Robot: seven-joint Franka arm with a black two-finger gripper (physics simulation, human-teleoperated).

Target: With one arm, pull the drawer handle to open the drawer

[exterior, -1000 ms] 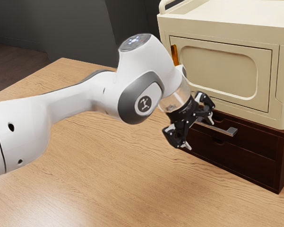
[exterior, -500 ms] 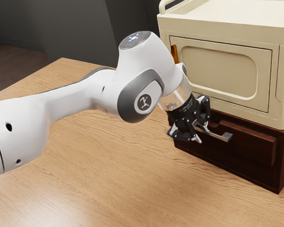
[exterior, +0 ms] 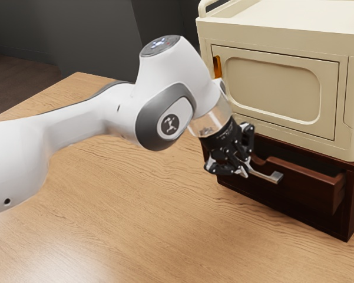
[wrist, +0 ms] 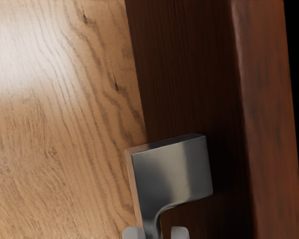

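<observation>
My gripper point(exterior: 245, 167) was pinching the metal handle point(exterior: 266, 175), and the dark drawer point(exterior: 309, 187) had just slid out more. Half a second earlier it was open only a crack; now I saw a dark gap behind its top edge. So the pull was working, and I judged the job well on its way. The handle stuck out past the drawer's front, over the bench point(exterior: 135, 218). I thought a gentle, straight pull was best, or my grip might slip.

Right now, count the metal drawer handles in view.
1: the handle on the front of the partly open drawer, beneath the cream cabinet, at the gripper. Another could be hidden behind the arm or drawer.
</observation>
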